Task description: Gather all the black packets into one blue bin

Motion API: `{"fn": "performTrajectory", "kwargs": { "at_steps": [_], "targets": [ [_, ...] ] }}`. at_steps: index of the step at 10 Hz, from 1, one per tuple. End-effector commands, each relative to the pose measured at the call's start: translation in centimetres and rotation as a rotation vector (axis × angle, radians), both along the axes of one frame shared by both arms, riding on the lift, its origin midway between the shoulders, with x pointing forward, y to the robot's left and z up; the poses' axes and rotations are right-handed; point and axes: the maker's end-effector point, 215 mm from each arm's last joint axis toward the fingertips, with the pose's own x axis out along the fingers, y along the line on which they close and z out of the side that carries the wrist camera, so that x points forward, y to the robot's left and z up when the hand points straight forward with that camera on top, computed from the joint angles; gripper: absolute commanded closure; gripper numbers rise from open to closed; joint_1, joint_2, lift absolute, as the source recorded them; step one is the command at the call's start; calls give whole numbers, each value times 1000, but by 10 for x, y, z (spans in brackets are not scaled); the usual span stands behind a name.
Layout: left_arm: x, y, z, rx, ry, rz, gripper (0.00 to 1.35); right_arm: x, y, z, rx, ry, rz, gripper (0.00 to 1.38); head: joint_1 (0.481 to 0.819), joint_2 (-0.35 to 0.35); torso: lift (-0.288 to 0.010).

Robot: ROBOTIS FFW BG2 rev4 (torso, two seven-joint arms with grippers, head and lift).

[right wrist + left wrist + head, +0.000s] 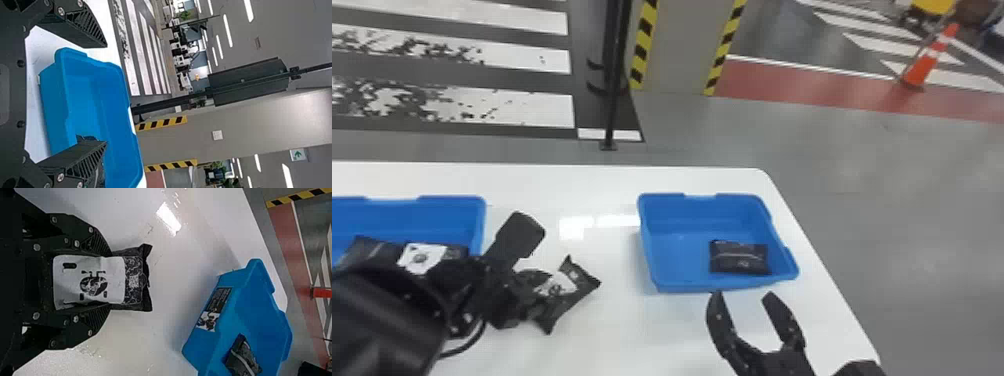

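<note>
My left gripper (524, 272) is closing on a black packet (572, 290) with a white label, between the two bins. In the left wrist view the left gripper (103, 280) is closing on that packet (135, 282) from its sides. The right blue bin (652, 250) holds one black packet (739, 258) near its right side. In the left blue bin (452, 207) lie dark packets (372, 250), partly behind the left arm. My right gripper (744, 300) stands open just in front of the right bin; its gap is bare in the right wrist view, with the gripper (105, 94) beside the bin (90, 98).
Both bins stand on a white table (632, 340), whose right edge runs close beside the right bin. Behind the table are a black stand (612, 100), a striped pillar (677, 50) and an orange cone (927, 62) on the floor.
</note>
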Motion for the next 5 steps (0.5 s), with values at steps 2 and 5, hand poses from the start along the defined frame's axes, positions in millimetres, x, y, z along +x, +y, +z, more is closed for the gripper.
{"fn": "performTrajectory", "kwargs": {
  "at_steps": [2,5],
  "targets": [
    [3,-1,4,-14,-25,-5,820,0,0,0,0,-2,-1,148,695,-312,-110],
    [17,16,10,-11,-84,24,1110,0,-1,1,3,-2,-1,148,695,-304,-110]
  ]
}}
